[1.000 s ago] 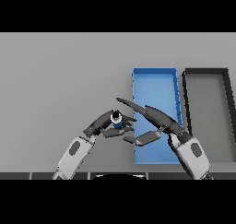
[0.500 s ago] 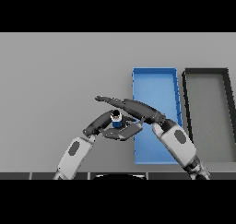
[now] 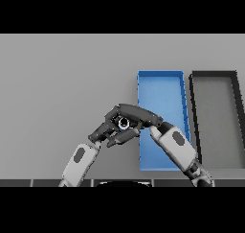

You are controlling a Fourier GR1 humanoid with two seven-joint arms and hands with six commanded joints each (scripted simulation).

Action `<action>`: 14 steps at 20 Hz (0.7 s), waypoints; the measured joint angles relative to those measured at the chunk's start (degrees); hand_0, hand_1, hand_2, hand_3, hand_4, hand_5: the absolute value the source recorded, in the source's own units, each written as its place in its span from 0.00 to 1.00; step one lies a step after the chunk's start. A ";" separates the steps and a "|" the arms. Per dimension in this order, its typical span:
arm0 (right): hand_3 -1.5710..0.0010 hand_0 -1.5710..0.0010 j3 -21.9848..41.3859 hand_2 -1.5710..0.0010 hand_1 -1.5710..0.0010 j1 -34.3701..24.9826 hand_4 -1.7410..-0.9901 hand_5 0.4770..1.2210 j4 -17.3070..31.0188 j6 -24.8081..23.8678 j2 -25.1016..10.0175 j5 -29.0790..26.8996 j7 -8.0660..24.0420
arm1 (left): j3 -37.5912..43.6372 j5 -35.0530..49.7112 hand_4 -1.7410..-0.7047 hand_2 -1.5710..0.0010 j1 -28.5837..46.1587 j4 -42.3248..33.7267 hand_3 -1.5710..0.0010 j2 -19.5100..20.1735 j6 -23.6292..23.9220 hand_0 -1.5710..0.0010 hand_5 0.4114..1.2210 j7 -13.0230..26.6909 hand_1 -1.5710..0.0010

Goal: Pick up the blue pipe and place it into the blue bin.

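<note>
The blue pipe (image 3: 123, 123) is a short blue tube, mostly hidden, held upright above the grey table just left of the blue bin (image 3: 161, 90). My right hand (image 3: 136, 113) arches over it from the right, with fingers curled down round its far side and thumb below. From the lower left, my left hand (image 3: 106, 130) holds the pipe between its fingers and thumb.
A dark grey bin (image 3: 216, 112) stands right beside the blue bin, on its right. The blue bin's near right corner lies under my right forearm (image 3: 174, 148). Grey table (image 3: 62, 83) stretches to the left and back.
My right hand has swung left from above the blue bin's edge to over the pipe, and its fingers have curled round it. The left hand has barely moved.
</note>
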 measured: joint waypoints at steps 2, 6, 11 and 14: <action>0.17 0.09 1.14 0.09 0.09 -0.19 0.10 0.69 0.09 -0.85 -0.43 -0.01 -2.82 | 0.50 0.22 0.03 0.00 0.65 -0.81 0.07 -0.33 -0.63 0.00 1.00 0.62 0.00; 0.07 0.04 3.27 0.04 0.04 -0.93 0.04 0.87 -0.70 -2.43 -1.90 0.08 -6.63 | 1.45 -0.20 0.01 0.00 0.65 -1.66 0.09 -0.84 -2.05 0.00 1.00 0.68 0.00; 0.02 0.01 4.08 0.01 0.01 -0.99 0.01 0.96 -0.10 -5.75 -1.62 2.83 -9.77 | 2.57 -2.38 0.02 0.00 0.35 -2.07 0.07 -0.97 -1.99 0.00 1.00 1.26 0.00; 0.01 0.01 4.24 0.01 0.01 -0.26 0.01 0.98 -0.61 -5.94 -2.52 3.92 -11.82 | 2.57 -6.06 0.36 0.47 0.13 -2.02 0.52 -0.78 -2.11 0.40 1.00 0.39 0.45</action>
